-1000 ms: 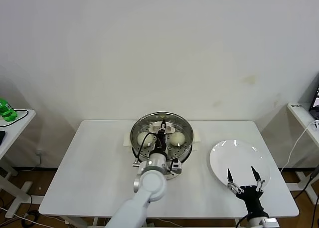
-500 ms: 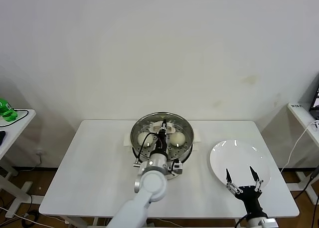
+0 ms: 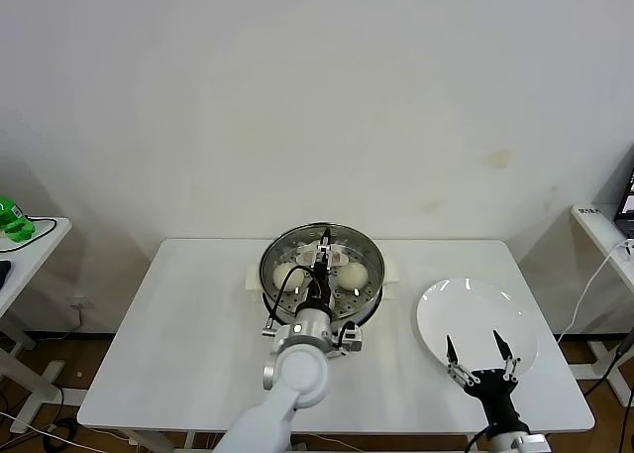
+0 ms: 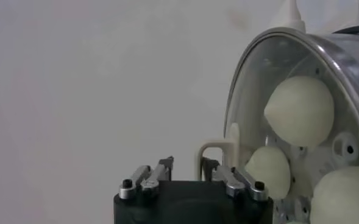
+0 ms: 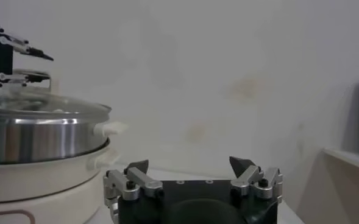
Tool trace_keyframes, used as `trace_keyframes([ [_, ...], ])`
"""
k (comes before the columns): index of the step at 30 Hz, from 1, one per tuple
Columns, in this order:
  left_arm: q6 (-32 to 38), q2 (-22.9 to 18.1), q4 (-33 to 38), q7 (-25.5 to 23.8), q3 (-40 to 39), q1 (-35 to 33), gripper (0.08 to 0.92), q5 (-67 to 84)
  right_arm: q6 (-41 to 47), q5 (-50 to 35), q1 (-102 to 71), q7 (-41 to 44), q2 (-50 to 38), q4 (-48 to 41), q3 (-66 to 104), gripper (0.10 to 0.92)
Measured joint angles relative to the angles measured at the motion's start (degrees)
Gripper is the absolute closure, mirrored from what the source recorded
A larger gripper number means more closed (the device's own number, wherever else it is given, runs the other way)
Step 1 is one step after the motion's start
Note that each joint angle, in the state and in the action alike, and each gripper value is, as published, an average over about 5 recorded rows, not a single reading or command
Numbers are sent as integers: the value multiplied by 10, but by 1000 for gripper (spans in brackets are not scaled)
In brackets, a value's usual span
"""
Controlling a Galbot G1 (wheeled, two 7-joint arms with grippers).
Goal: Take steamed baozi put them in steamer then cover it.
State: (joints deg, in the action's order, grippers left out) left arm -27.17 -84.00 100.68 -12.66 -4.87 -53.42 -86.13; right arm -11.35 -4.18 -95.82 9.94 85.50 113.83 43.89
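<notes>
The steamer (image 3: 269, 292) stands mid-table, a steel pot on a cream base (image 5: 39, 176). Its glass cover (image 3: 349, 243) rests on the pot. Through the glass I see cream-white baozi (image 3: 353, 273) (image 4: 299, 110), three in the left wrist view. My left gripper (image 3: 323, 249) (image 4: 188, 165) sits at the cover's cream handle (image 4: 214, 149), open, with its fingers (image 4: 165, 164) standing apart on either side of one handle leg. The right wrist view shows that same gripper (image 5: 21, 64) above the cover (image 5: 45, 103). My right gripper (image 3: 478, 349) (image 5: 189, 164) hovers open over the plate, holding nothing.
A flat white plate (image 3: 474, 304) lies at the table's right front, bare. A small side table with a green bottle (image 3: 10, 218) stands far left; another shelf (image 3: 604, 225) stands far right. The table's front edge runs close below both arms.
My left gripper has gone from shut on the cover's handle to open, and its arm has drawn back slightly. The cover stays on the pot. The right gripper drifted a little leftward.
</notes>
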Motion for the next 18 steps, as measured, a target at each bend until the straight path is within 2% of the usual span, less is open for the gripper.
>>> trace_keyframes([
  [6,1,9,23,-3,2,-15,196,2,0,1,-1,0,1,2,0,203],
  [18,18,41,122,8,25,-82,177,25,-4,1,-5,-1,0,6,1,203],
])
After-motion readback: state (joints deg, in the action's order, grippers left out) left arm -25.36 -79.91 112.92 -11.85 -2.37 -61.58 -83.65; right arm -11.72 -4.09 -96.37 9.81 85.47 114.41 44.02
